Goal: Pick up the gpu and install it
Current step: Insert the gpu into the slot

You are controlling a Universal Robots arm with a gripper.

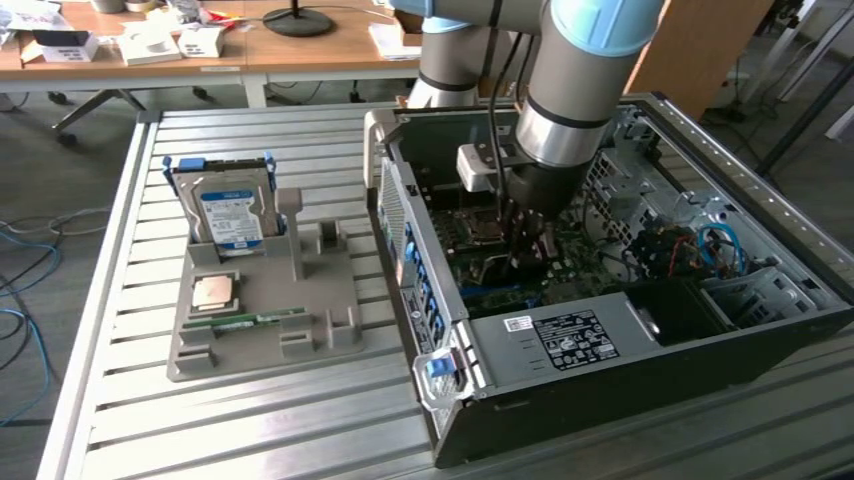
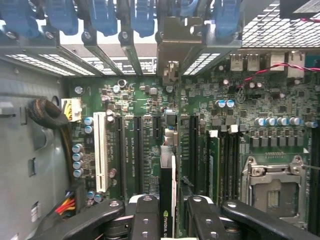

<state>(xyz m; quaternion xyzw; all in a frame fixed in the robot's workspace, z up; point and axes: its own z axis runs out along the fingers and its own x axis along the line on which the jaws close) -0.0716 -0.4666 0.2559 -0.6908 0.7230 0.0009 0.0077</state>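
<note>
Arm (image 1: 574,90) reaches down, claw (image 2: 167,212) clamped.

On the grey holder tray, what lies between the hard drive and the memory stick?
In the exterior view, a CPU chip lies on the tray, between the hard drive and the memory stick.

Off-task parts on the slatted table

Grey tray (image 1: 254,330) holds upright hard drive (image 1: 230,212), CPU (image 1: 214,292), memory stick (image 1: 247,321); beside open computer case (image 1: 601,400).

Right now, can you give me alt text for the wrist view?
The black gripper holds the thin gpu card edge-on above the green motherboard, over its long black slots. Blue expansion latches line the case wall beyond; a metal processor socket sits beside.
</note>
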